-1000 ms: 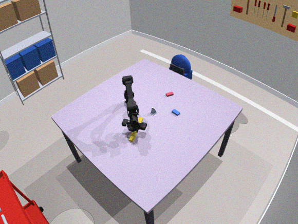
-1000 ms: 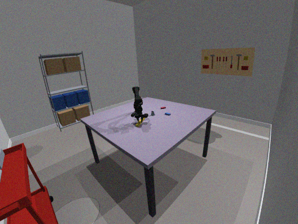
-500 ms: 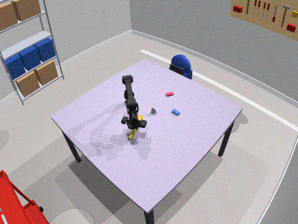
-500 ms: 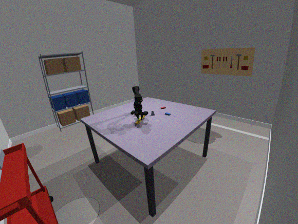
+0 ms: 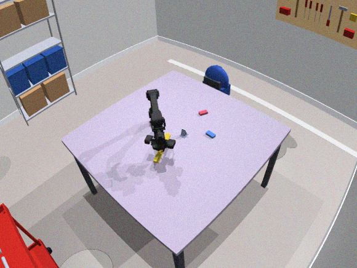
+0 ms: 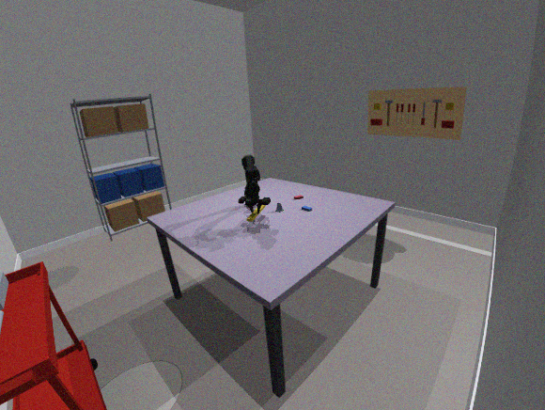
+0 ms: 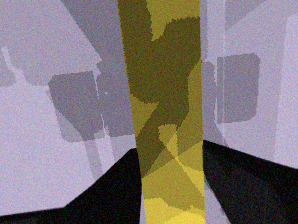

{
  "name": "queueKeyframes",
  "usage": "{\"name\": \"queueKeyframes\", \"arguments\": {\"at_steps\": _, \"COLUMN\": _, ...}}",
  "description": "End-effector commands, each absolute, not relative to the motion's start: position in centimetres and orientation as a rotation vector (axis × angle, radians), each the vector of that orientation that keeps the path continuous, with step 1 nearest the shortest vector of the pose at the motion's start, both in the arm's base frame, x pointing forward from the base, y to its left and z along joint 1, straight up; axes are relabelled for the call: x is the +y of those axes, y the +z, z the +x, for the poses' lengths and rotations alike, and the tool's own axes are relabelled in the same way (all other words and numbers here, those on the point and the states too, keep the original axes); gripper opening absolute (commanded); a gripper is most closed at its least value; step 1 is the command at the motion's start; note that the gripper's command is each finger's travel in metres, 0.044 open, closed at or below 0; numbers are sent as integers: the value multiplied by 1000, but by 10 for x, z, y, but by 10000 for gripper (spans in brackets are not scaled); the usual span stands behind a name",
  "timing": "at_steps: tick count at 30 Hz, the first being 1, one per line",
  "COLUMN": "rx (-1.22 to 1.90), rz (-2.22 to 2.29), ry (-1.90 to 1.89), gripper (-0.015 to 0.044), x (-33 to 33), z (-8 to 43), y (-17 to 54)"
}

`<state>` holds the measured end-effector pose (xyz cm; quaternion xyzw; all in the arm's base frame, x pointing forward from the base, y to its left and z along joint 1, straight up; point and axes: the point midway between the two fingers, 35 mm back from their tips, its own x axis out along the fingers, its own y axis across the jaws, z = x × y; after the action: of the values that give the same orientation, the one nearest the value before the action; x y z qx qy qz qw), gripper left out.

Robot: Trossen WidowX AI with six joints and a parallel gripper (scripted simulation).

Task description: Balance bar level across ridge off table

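Bar: the yellow bar (image 5: 158,156) (image 6: 252,217) (image 7: 165,65) is in the gripper (image 5: 160,147) (image 6: 255,211) (image 7: 168,152), above or on the table (image 5: 200,184) (image 6: 282,254); contact with the top cannot be told.
Long axis: in the top view it slants from lower left to upper right, steeper than a diagonal; in the exterior view it also rises to the right. In the wrist view it runs nearly upright through the picture, leaning slightly left at the top.
Ends: one end points toward the table's near-left edge, the other toward its far side, both showing past the gripper.
Jaws: partly closed, one finger against each long side of the bar, gripping it across its width.
Ridge: the small dark ridge (image 5: 183,133) (image 6: 279,208) stands on the table to the right of the bar in both room views, apart from it; the bar is not across it.
Blocks: a blue block (image 5: 210,134) (image 6: 306,208) lies right of the ridge, a red block (image 5: 203,112) (image 6: 299,197) farther back. Both lie beyond the ridge from the bar, outside the gap between bar and ridge.
Nearest obstacle: the gripper itself covers the bar's middle in the top view.
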<state>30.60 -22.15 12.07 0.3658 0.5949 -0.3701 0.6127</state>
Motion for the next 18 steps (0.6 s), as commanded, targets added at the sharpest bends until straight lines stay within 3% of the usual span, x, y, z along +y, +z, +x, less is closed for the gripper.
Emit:
{"name": "queueKeyframes", "arguments": {"at_steps": 1, "rx": 1363, "rz": 841, "ry": -847, "gripper": 0, "x": -221, "z": 306, "y": 134}}
{"name": "queueKeyframes", "arguments": {"at_steps": 18, "rx": 1355, "rz": 865, "ry": -866, "gripper": 0, "x": -197, "z": 308, "y": 159}}
